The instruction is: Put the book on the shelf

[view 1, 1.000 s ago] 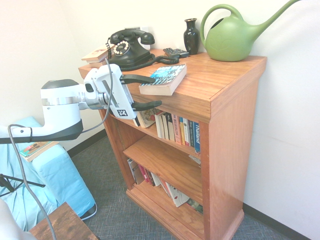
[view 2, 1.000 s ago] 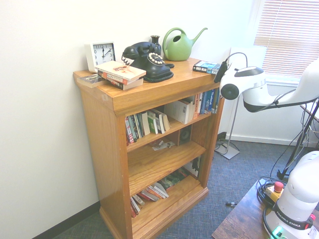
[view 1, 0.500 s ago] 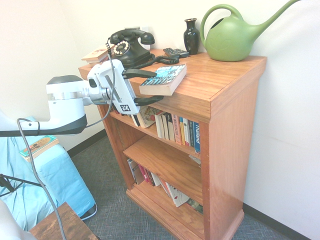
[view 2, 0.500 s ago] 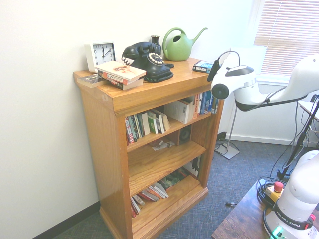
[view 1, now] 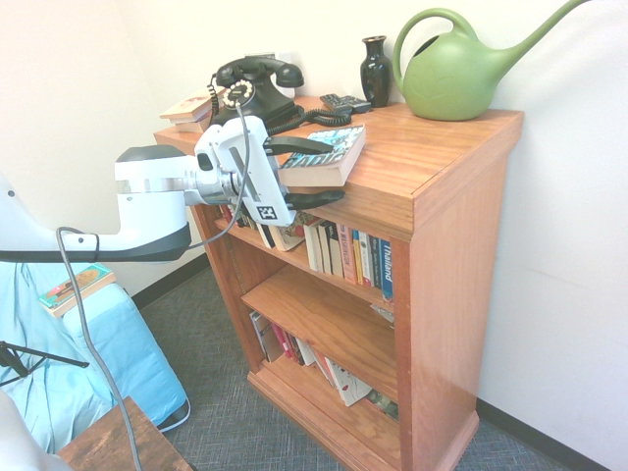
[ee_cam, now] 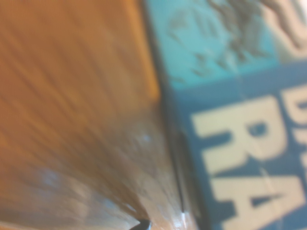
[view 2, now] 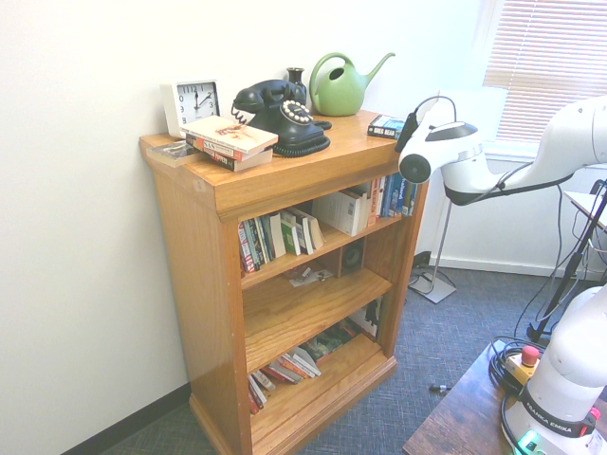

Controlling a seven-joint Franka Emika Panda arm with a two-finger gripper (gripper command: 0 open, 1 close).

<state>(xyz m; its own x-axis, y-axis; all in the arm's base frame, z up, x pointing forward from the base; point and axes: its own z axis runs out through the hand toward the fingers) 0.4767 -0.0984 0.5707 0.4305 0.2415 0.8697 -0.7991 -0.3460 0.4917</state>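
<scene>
On top of the waist-high reddish-brown wooden bookcase [view 1: 446,177], seen in the first exterior view, a white robot arm reached in level from the left, and its two-finger gripper [view 1: 319,172] stood spread wide, one dark finger above the other at the front edge of the top board. Between those fingers lay the thick blue-teal paperback book [view 1: 329,152], flat on the top board with its cream page edges facing the arm; the upper finger crossed over its near corner and the lower finger ran under its overhanging end, so the book sat within the open span, though whether either finger touched it could not be told. Behind the book stood a black rotary telephone [view 1: 253,93], then a small dark vase [view 1: 376,69], then a green plastic watering can [view 1: 461,69] at the right end. Below, the reddish-brown oak shelf [view 1: 339,280] carried a row of upright paperbacks, a blue "Thailand" spine [view 1: 387,268] standing furthest right. The second exterior view showed the book [view 2: 387,126] near the right front corner of the top, just beside the arm's white wrist. The wrist view, blurred, showed the blue cover [ee_cam: 230,120] with large white letters lying against the wood grain.
</scene>
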